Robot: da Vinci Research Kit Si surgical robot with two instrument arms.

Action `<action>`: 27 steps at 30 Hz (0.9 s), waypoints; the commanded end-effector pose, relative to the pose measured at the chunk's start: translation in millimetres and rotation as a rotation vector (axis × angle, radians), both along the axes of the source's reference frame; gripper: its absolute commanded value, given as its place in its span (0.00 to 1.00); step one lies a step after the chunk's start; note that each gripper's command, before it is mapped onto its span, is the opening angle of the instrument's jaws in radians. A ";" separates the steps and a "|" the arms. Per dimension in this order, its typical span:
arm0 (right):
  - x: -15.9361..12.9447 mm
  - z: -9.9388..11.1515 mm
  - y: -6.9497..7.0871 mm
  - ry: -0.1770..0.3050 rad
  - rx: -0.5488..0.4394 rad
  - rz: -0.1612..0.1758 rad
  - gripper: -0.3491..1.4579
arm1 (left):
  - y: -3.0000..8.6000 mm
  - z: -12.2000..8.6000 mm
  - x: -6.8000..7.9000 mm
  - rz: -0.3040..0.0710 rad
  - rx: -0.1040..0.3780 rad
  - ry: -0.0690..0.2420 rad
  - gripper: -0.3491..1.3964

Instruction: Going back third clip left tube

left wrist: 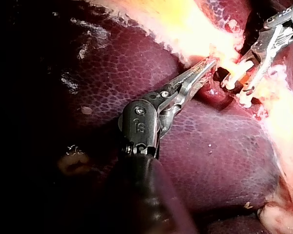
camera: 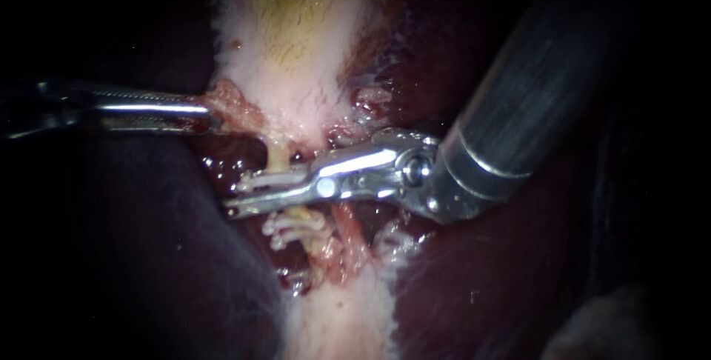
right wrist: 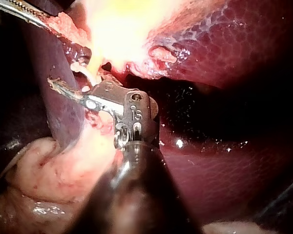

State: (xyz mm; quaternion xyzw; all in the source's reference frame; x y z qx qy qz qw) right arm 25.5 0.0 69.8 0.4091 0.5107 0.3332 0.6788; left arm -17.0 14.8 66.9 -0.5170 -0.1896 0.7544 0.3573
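Two jaws of the right instrument (camera: 237,195) stand apart with a gap showing, and the left tube (camera: 277,154) passes between them, just above white clips (camera: 295,224) on it. The tube looks thin, soft, slick and easy to tear, so don't pull on it. Clear it with jaws wide and hold only tougher tissue nearby. The shaft slants in from upper right over the liver (camera: 133,256). The left instrument (camera: 201,112) lies level, jaws clamped on tissue (camera: 231,99) at the gallbladder (camera: 296,34) base.

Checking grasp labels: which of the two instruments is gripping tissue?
The slim silver left instrument, clamped on pinkish tissue; the thick-shafted right instrument stands open.
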 end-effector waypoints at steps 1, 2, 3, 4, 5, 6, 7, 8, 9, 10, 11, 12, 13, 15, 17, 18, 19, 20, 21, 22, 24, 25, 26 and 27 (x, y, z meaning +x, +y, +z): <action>-0.1 0.3 0.2 -0.004 -0.025 0.002 0.47 | 0.0 0.0 0.0 0.000 -0.001 0.001 0.00; -0.3 0.6 0.3 -0.008 -0.051 0.001 0.47 | 0.0 0.0 0.0 0.000 -0.001 0.001 0.00; -0.5 0.9 0.5 -0.010 -0.069 0.000 0.47 | 0.0 0.0 0.0 0.000 -0.001 0.001 0.00; -0.7 1.0 0.6 -0.013 -0.076 0.002 0.47 | 0.0 0.0 0.0 0.000 -0.001 0.001 0.00; -1.0 1.2 0.7 -0.018 -0.091 0.011 0.47 | 0.0 0.0 0.0 0.000 -0.001 0.001 0.00; -1.3 1.3 0.8 -0.021 -0.110 0.017 0.47 | 0.0 0.0 0.0 0.000 -0.001 0.001 0.00; -1.6 1.5 0.9 -0.025 -0.130 0.026 0.47 | 0.0 0.0 0.0 0.000 -0.001 0.001 0.00; -1.9 1.6 1.0 -0.028 -0.148 0.031 0.47 | 0.0 0.0 0.0 0.000 -0.001 0.001 0.00; -2.1 1.6 1.0 -0.030 -0.165 0.034 0.47 | 0.0 0.0 0.0 0.000 -0.001 0.001 0.00; -2.5 1.7 1.1 -0.033 -0.182 0.038 0.47 | 0.0 0.0 0.0 0.000 -0.001 0.001 0.00; -2.7 1.8 1.1 -0.033 -0.199 0.040 0.47 | 0.0 0.0 0.0 0.000 -0.001 0.001 0.00; -3.0 1.8 1.1 -0.034 -0.216 0.041 0.47 | 0.0 0.0 0.0 0.000 -0.001 0.001 0.00; -3.4 1.9 1.1 -0.035 -0.239 0.041 0.47 | 0.0 0.0 0.0 0.000 -0.001 0.001 0.00; -4.0 1.9 1.0 -0.036 -0.256 0.043 0.47 | 0.0 0.0 0.0 0.000 -0.001 0.001 0.00; -4.7 1.8 1.0 -0.032 -0.278 0.037 0.47 | 0.0 0.0 0.0 0.000 -0.001 0.001 0.00; -5.0 1.8 0.9 -0.030 -0.284 0.035 0.47 | 0.0 0.0 0.0 0.000 -0.001 0.001 0.00; -5.4 1.8 0.9 -0.026 -0.301 0.029 0.47 | 0.0 0.0 0.0 0.000 -0.001 0.001 0.00; -5.8 1.7 0.8 -0.022 -0.318 0.024 0.47 | 0.0 0.0 0.0 0.000 -0.001 0.001 0.00; -6.1 1.6 0.7 -0.016 -0.341 0.017 0.47 | 0.0 0.0 0.0 0.000 -0.001 0.000 0.00; -6.9 1.4 0.6 -0.006 -0.380 0.005 0.47 | 0.0 0.0 0.0 0.000 -0.001 0.000 0.00; -8.1 1.0 0.5 0.005 -0.412 -0.008 0.47 | 0.0 0.0 0.1 0.000 -0.001 0.000 0.00; -8.8 0.7 0.4 0.010 -0.428 -0.015 0.47 | 0.0 0.0 0.2 0.001 -0.001 0.000 0.00; -9.7 0.4 0.4 0.018 -0.450 -0.023 0.47 | 0.0 0.0 0.2 0.001 -0.001 0.000 0.00; -10.4 0.2 0.4 0.024 -0.465 -0.029 0.47 | 0.0 0.0 0.2 0.001 -0.001 0.000 0.00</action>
